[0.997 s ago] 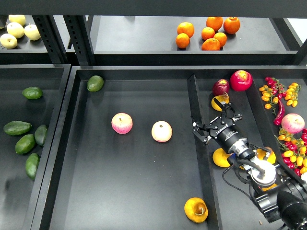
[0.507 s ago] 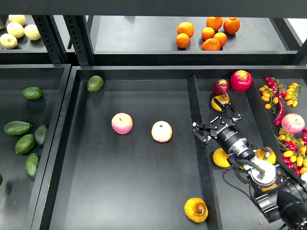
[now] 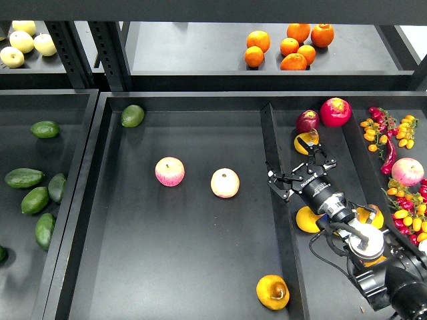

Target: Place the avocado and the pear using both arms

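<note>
Yellow-orange pear (image 3: 273, 292) lies at tray's (image 3: 200, 267) near edge, squat, dark hollow facing right. Avocado (image 3: 25, 177) dark green, glossy, elongated. Right gripper (image 3: 298, 166) fingers spread, holding nothing.

Black tray (image 3: 200, 267): apples (image 3: 169, 171), pear (image 3: 273, 292)

Only the right arm (image 3: 360, 247) shows, coming in from the lower right corner and stretching up and to the left. Its thick black joint sits near the corner, with a slimmer wrist beyond it. The right claw (image 3: 299, 165) at the far end has its two fingers spread apart, holding nothing.
</note>
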Controlling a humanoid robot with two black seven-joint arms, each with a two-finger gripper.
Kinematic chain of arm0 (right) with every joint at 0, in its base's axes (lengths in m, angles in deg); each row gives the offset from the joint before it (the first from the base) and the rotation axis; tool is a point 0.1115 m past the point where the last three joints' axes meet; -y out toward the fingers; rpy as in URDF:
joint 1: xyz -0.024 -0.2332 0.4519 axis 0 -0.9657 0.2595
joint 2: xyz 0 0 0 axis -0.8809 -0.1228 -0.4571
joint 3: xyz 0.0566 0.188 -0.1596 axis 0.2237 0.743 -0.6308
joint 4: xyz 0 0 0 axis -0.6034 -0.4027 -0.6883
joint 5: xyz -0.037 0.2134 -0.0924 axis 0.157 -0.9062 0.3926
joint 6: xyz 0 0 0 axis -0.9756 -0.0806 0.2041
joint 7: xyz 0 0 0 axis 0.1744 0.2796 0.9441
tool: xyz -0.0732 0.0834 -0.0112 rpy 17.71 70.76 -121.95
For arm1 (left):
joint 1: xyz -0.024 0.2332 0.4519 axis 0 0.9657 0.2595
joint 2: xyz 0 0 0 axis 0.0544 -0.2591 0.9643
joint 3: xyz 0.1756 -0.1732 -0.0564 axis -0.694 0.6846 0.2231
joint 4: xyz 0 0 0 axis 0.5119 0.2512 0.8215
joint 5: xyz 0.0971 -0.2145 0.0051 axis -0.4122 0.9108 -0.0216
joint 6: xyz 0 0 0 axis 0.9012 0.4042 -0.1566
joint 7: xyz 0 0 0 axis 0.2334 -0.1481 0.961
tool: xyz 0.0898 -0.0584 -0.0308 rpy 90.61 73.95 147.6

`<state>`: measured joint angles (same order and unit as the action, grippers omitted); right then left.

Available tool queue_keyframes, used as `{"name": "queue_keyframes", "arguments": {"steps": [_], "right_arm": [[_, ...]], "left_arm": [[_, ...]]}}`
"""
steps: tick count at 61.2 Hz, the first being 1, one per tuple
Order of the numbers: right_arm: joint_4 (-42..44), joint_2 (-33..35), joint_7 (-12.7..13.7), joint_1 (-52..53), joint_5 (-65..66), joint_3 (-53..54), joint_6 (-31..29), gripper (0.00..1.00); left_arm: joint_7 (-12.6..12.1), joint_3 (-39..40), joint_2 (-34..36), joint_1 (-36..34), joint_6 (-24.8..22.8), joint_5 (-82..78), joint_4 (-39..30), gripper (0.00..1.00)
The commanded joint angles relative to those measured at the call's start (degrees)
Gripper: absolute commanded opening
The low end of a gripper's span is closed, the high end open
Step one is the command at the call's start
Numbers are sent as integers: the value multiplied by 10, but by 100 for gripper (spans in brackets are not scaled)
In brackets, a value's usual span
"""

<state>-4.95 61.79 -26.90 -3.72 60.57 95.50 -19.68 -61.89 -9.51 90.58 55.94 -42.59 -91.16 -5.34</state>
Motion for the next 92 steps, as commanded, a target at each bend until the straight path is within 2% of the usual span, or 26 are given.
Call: {"name": "queue_keyframes", "arguments": {"steps": [1, 24, 61, 73, 92], "right_arm": [[0, 0, 0, 0, 0, 0, 0, 99], [1, 0, 0, -1, 0, 0, 0, 99], [1, 0, 2, 0, 0, -9, 0, 99], [1, 0, 2, 1, 0, -10, 0, 99], [-5, 0, 2, 0, 0, -9, 0, 99]], "left_arm": [[0, 0, 0, 0, 0, 1, -1, 76], [0, 26, -9, -6, 0, 8, -18, 80], [0, 192, -78, -9, 0, 119, -90, 79], [0, 279, -130, -2, 0, 120, -118, 79], [0, 388, -247, 11, 0, 120, -116, 80]]}}
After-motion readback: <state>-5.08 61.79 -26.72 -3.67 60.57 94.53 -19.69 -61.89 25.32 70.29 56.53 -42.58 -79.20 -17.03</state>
